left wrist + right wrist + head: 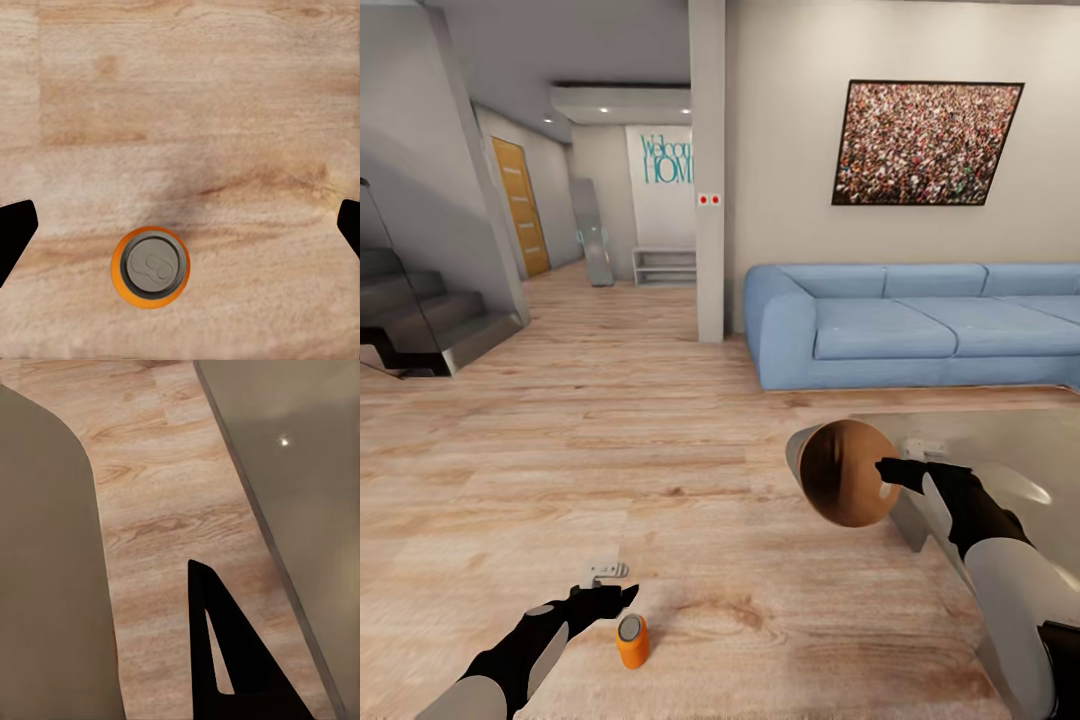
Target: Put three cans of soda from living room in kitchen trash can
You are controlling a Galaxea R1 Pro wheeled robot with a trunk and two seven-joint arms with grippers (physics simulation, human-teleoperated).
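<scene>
Hovering over the orange soda can [150,267] upright on the wood floor [660,470] — left gripper [622,594] spread wide, positioned for a top-down grab. Gripping the trash can [848,472] by its rim, right gripper [887,470] carrying it tilted, coppery mouth facing back — presumably brought along for easy loading.

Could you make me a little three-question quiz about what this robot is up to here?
1. True or false: the orange soda can stands upright on the wood floor.
2. What does the right gripper hold: A) a cushion, B) the trash can, C) a picture?
3. Fill in: the left gripper's fingers are spread ____ above the can.

Key: 1 true; 2 B; 3 open.
</scene>
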